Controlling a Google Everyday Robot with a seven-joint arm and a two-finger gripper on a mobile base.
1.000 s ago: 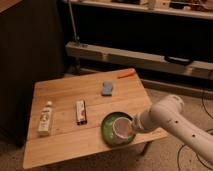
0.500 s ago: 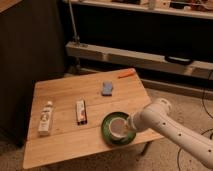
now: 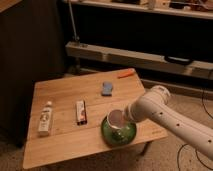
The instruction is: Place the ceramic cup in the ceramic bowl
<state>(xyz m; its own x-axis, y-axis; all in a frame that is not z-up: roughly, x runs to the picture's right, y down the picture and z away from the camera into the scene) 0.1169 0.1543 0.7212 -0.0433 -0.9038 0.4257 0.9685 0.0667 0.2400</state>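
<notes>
One ceramic cup (image 3: pixel 117 120) sits over the back edge of the one ceramic bowl (image 3: pixel 118 134), near the front right edge of the wooden worktop (image 3: pixel 60 92); can't tell if the cup rests on the bowl or hangs just above it. One end effector (image 3: pixel 125 115) at the cup's right side, coming in from the white arm (image 3: pixel 170 120) on the right, gripper closed. Rest of worktop, one each: white bottle (image 3: pixel 45 119) at left, small flat packet (image 3: pixel 80 112) centre, blue item (image 3: pixel 107 89) behind, orange stick (image 3: pixel 126 74) at the far edge.
</notes>
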